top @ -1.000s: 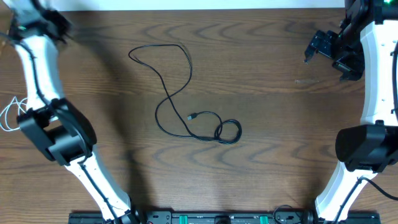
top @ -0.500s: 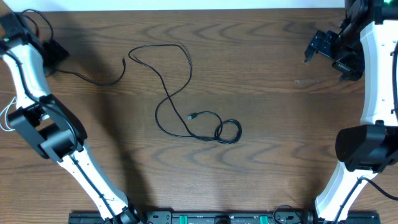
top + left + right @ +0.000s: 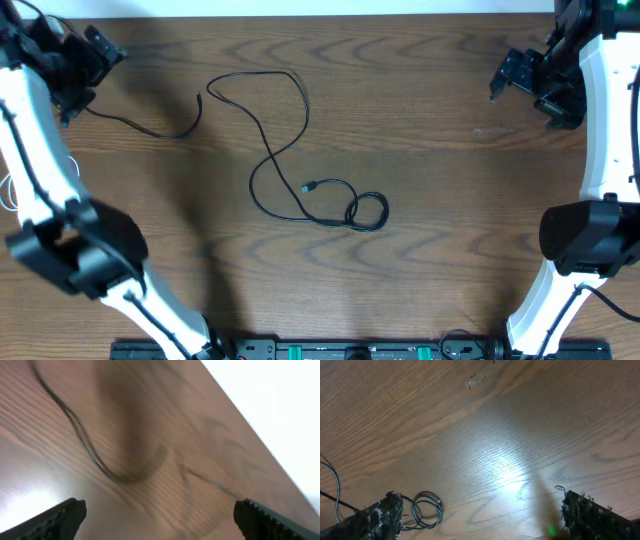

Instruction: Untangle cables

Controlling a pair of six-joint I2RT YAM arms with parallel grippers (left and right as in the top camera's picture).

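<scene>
Two black cables are seen on the wooden table (image 3: 420, 150). A long cable (image 3: 305, 110) is looped and coiled at the centre, and a shorter cable (image 3: 150, 129) is laid towards the far left corner. The left gripper (image 3: 160, 505) is spread wide and empty beside the shorter cable's end. The right gripper (image 3: 480, 496), equally spread and empty, is held well apart from both at the far right. A white cable (image 3: 6, 195) is glimpsed at the left edge.

I can read nothing here: no lettering, number, brand or sign shows on the cables (image 3: 271, 154) or on the wooden table (image 3: 450, 220) beneath them. My left wrist view of that table is too blurred to make out any mark.
</scene>
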